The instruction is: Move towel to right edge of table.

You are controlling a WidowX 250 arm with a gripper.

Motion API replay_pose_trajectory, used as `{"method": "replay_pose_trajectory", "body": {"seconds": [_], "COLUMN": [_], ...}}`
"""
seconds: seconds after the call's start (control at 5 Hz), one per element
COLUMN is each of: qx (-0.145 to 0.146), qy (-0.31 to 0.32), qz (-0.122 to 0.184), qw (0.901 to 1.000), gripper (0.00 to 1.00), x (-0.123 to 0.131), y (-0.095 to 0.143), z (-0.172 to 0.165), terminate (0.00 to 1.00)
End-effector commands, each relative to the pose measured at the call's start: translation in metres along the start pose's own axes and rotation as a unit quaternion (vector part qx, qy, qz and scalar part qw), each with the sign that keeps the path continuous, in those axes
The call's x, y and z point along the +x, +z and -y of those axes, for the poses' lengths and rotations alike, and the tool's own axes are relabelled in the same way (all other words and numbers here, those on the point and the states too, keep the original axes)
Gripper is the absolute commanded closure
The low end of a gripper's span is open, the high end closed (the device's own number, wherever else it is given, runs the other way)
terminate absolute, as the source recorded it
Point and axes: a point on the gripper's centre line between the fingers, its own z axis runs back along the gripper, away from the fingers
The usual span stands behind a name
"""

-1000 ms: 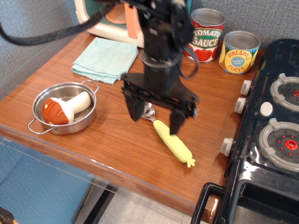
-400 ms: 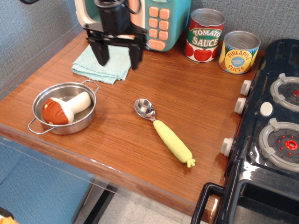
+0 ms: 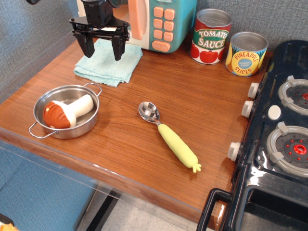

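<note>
While the wooden counter (image 3: 202,110) fills most of the view, running from the far wall down to its straight near edge, a black toy stove (image 3: 276,144) with grey burners stands along its right side. At the far side of the counter a toy microwave (image 3: 161,24) in teal and cream, with peach buttons, stands against the wall. Right of it sit two cans: a tomato sauce can (image 3: 211,36) and, just beside it, a pineapple slices can (image 3: 246,53).

On the near left part of the counter rests a steel pan (image 3: 67,111) with two wire handles, and a toy mushroom (image 3: 65,112) with a brown cap and white stem lies on its side inside it.

The towel (image 3: 103,66), light aqua and folded, lies on the far left part of the counter, in front of the microwave and beyond the pan, well apart from the right edge.

The black claw (image 3: 101,47) hangs over the towel with its two fingers spread wide and pointing down, gripping nothing; whether the fingertips touch the cloth cannot be told.

Near the middle of the counter lies a spoon (image 3: 168,137) with a steel bowl and a yellow-green handle, its handle pointing toward the near right.
</note>
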Motion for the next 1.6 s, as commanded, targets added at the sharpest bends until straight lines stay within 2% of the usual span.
{"method": "replay_pose_trajectory", "body": {"seconds": [0.0,0.2,0.6,0.8,1.0,1.2,1.4], "qx": [0.019,0.028,0.016,0.0,-0.031,-0.05,-0.05], "qy": [-0.032,-0.048,-0.055,-0.078,-0.099,-0.124,-0.15], "qz": [0.014,0.005,-0.006,-0.003,0.003,0.0,-0.007], "qw": [0.9992,0.9984,0.9983,0.997,0.9946,0.991,0.9874], "gripper": [0.0,0.0,0.0,0.0,0.0,0.0,0.0], "x": [0.028,0.029,0.013,0.008,0.002,-0.005,-0.013], "y": [-0.004,-0.015,-0.021,-0.015,-0.012,-0.018,-0.025], "z": [-0.002,0.007,0.033,0.07,0.114,0.163,0.208], "terminate": [0.0,0.0,0.0,0.0,0.0,0.0,0.0]}}
